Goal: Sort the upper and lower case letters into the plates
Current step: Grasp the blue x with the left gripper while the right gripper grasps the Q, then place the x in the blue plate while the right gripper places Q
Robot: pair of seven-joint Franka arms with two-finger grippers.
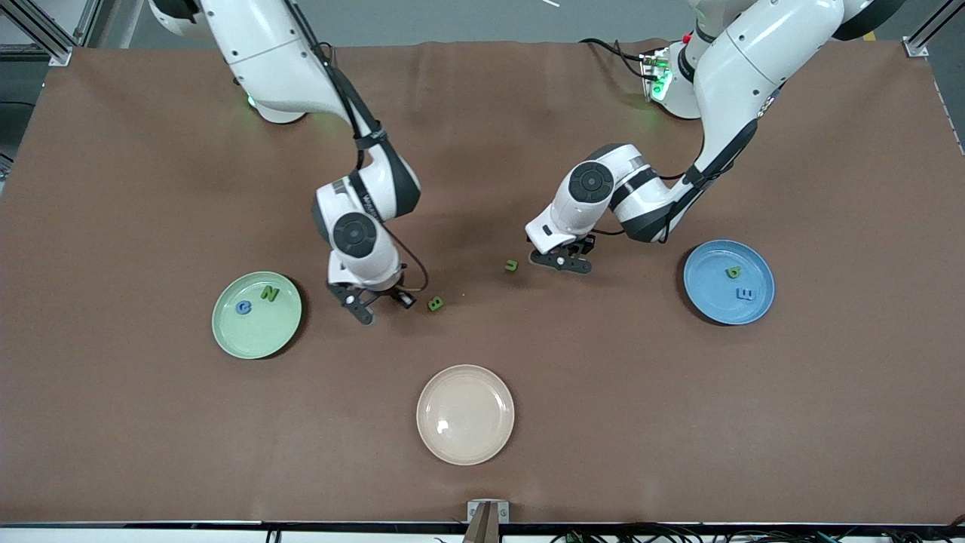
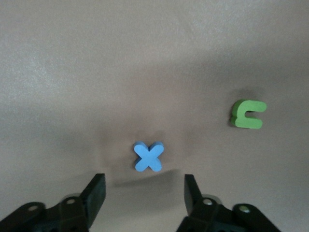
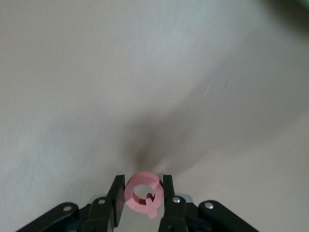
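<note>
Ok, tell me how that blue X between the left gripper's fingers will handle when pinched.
The blue X looks chunky and flat-lying, so probably stiff and unlikely to roll. Its notched arms may twist as the left gripper, jaws open, closes. It is tiny, so likely light; it could skid if nudged.

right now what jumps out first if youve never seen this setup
Both grippers are down at small toy letters in the middle of the brown table. The right gripper is shut on a pink Q, while the left gripper stands open around a blue X, with a green U lying beside it. A pale green plate and a sky blue plate each hold two letters; the cream plate holds none.
</note>
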